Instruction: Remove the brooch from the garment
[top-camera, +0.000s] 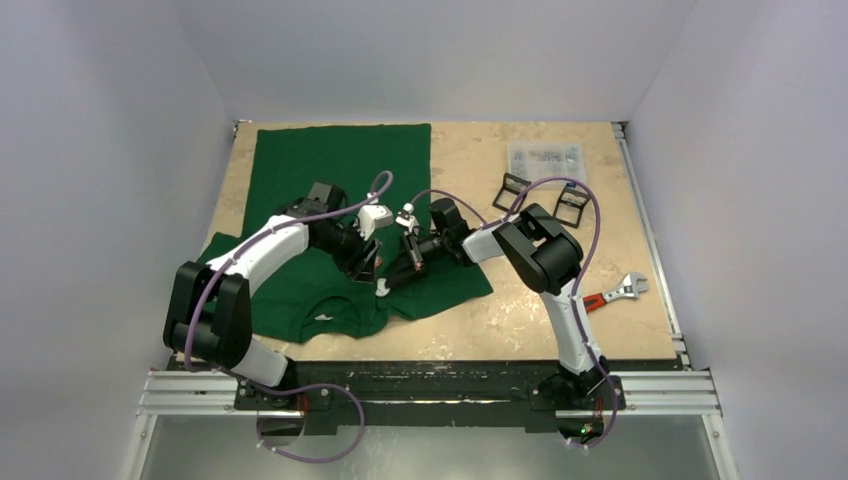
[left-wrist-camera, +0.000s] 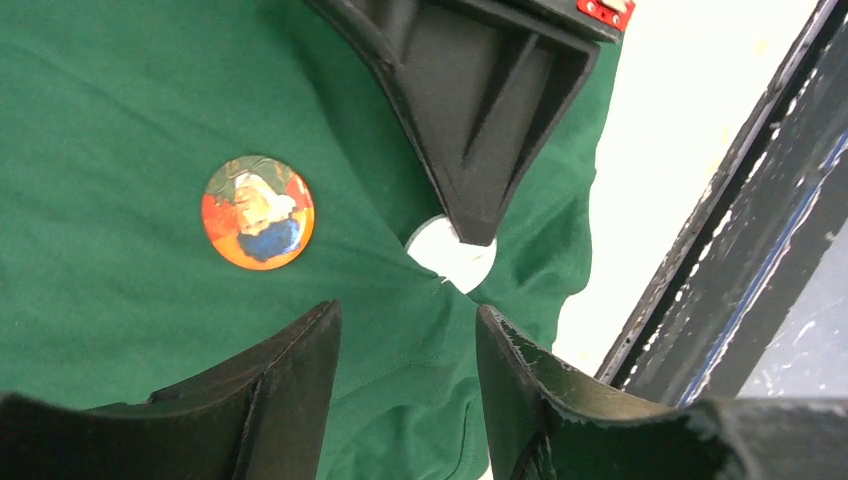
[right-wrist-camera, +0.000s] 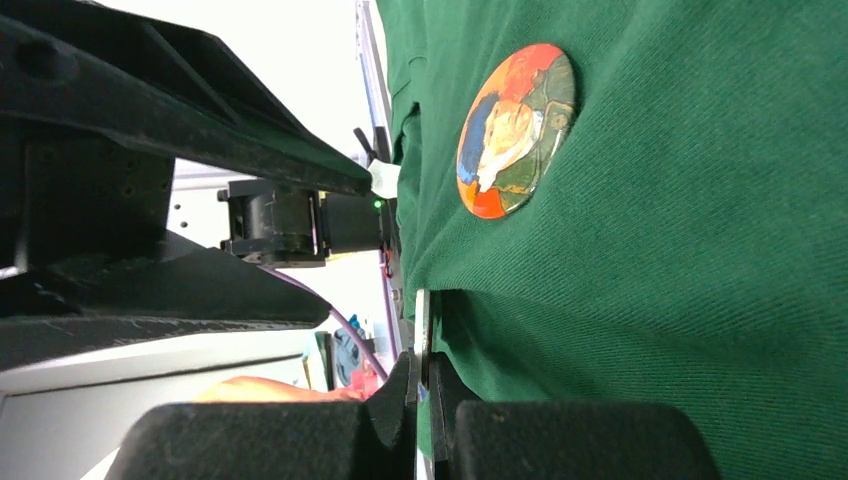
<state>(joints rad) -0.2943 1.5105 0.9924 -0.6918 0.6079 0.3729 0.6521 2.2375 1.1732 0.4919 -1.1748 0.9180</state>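
Note:
The dark green T-shirt (top-camera: 330, 165) lies spread on the left half of the table. A round brooch with an orange, blue and green picture (left-wrist-camera: 258, 212) sits on its fabric (left-wrist-camera: 120, 100); it also shows in the right wrist view (right-wrist-camera: 515, 130) on the shirt (right-wrist-camera: 700, 300). My right gripper (top-camera: 392, 280) (right-wrist-camera: 422, 365) is shut on a thin white disc (right-wrist-camera: 422, 320), edge-on, together with a fold of cloth. That disc (left-wrist-camera: 452, 258) lies beside the brooch, and the fabric puckers toward it. My left gripper (top-camera: 365, 260) (left-wrist-camera: 408, 310) is open just above the shirt, close to the disc, holding nothing.
A clear plastic box (top-camera: 545, 157) and two small black frames (top-camera: 512, 188) (top-camera: 570, 205) lie at the back right. A wrench with a red handle (top-camera: 615, 292) lies at the right. The table's metal front rail (left-wrist-camera: 720, 260) runs close to the shirt's near edge.

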